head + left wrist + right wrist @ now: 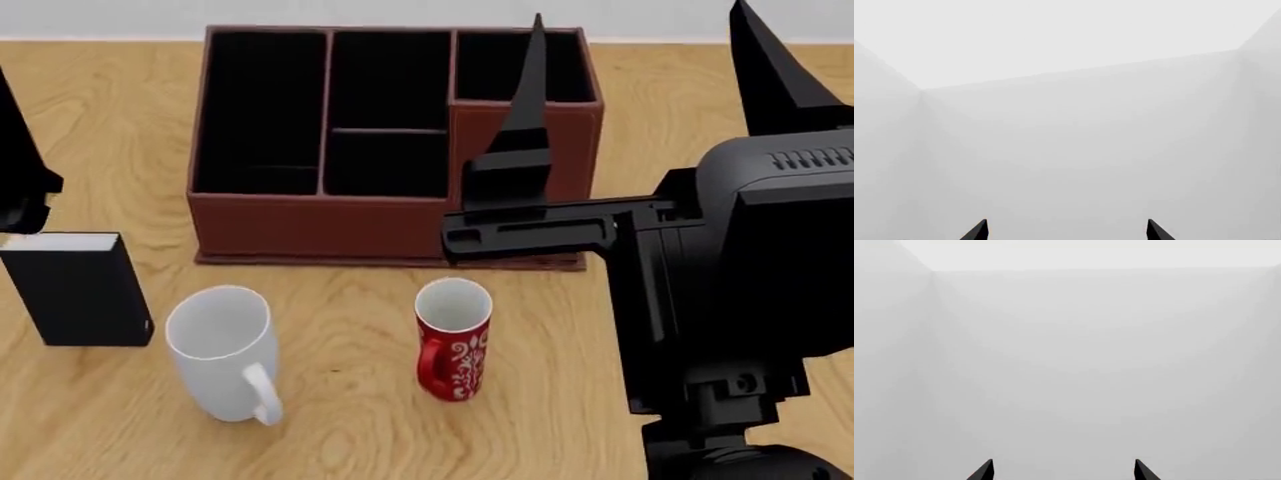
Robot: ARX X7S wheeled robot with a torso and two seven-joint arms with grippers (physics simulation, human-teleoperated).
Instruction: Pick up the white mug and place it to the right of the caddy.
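The white mug (pixel 220 345) stands upright on the wooden table, front left, with its handle turned toward me. The caddy (pixel 387 215) is a reddish-brown box with black-lined compartments, behind the mug at the table's middle. My right gripper (pixel 637 12) is raised high at the right with its jaws wide apart and empty, and one finger (pixel 531 90) shows in front of the caddy. One finger of my left gripper (pixel 19 160) shows at the left edge. The left wrist view (pixel 1067 229) and the right wrist view (pixel 1063 469) show only spread fingertips against pale grey walls.
A slim red mug with a white floral pattern (pixel 454 340) stands right of the white mug, in front of the caddy. A small black book-like box (pixel 74 288) stands left of the white mug. Bare wood (pixel 627 90) lies right of the caddy, partly hidden by my right arm.
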